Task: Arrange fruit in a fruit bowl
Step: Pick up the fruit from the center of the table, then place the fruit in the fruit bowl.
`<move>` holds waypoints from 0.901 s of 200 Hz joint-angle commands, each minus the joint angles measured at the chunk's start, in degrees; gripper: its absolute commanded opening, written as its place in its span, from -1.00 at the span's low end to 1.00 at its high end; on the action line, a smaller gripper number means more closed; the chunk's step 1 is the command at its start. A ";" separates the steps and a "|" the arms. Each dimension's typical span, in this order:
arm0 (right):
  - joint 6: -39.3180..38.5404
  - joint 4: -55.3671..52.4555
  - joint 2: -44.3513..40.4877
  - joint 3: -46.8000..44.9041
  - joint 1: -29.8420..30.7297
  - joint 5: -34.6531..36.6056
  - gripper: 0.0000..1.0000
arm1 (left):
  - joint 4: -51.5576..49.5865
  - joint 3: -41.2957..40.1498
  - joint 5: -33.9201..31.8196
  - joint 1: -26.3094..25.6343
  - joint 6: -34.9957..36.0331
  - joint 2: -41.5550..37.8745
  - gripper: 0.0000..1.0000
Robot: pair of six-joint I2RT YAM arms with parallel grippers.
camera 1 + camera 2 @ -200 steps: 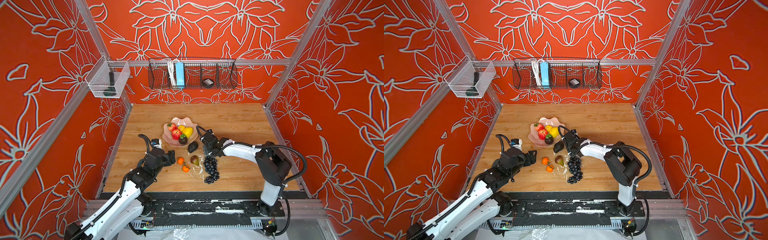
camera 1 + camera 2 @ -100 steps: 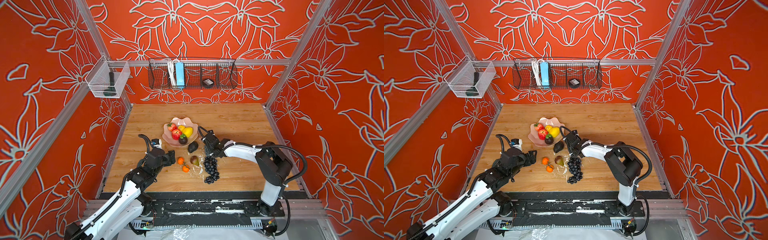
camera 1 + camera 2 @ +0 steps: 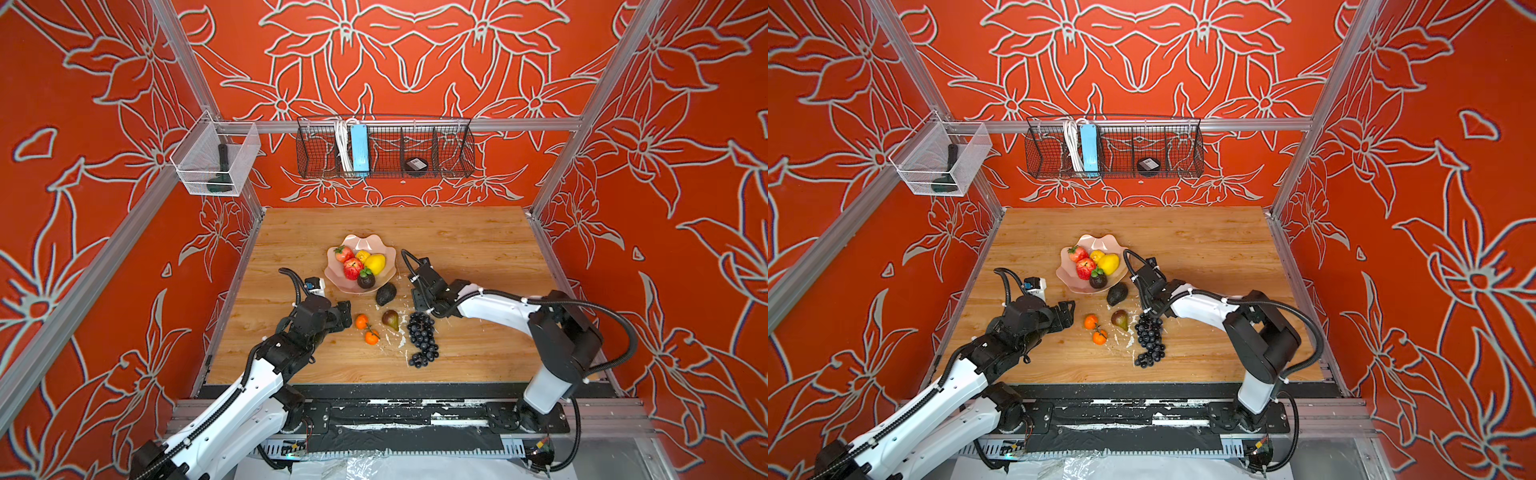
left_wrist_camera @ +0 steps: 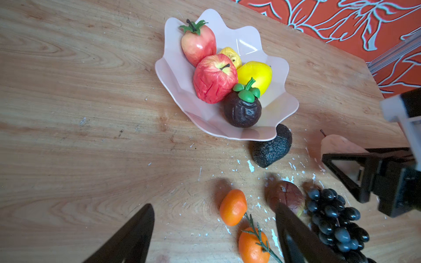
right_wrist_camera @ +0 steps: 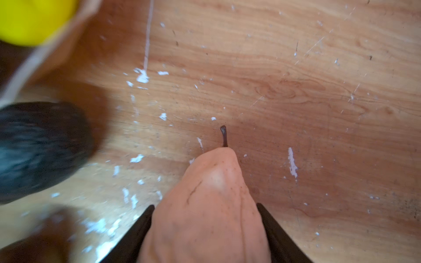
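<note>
Right gripper: both black fingers lie against the flanks of a tan pear, one on each side. No gap shows in the right wrist view, so it is clamped on the pear. The stalk points away from the wrist. Whether the pear's underside touches the table is hidden. In both top views the gripper body covers the pear.

Position: the pear is near the fruit bowl, on the bowl's robot-base side and toward the right arm, just past the avocado. The avocado lies on the table, tucked against the bowl's rim.

Left gripper: jaws wide apart, nothing between them. It sits low over the table on the bowl's base side, toward the left arm, apart from the bowl.

Loose fruit on the table, all on the bowl's base side:
- plain orange and stalked orange, just beside each other, close in front of the left gripper
- brown-green fig-shaped fruit, between the oranges and the grape bunch, touching or nearly touching the grapes
- the grape bunch trails farthest from the bowl

In the bowl:
- strawberry
- red apple
- small lumpy yellow piece
- lemon
- dark round fruit with a green cap, nearest the avocado

White flecks are scattered on the table around the loose fruit.
</note>
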 commanded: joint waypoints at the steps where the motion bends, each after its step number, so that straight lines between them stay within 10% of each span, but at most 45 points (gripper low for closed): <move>1: -6.58 5.56 -8.04 -3.00 -0.30 -5.77 0.26 | 1.97 2.59 5.07 -0.15 -0.62 3.04 0.67; 88: -22.52 36.81 -23.69 -22.53 3.44 -24.91 0.24 | -3.79 23.26 31.48 -0.15 -5.03 18.19 0.61; 180: -25.79 53.63 -21.21 -27.34 9.00 -25.49 0.21 | -7.55 27.08 34.41 -0.15 -5.75 24.31 0.19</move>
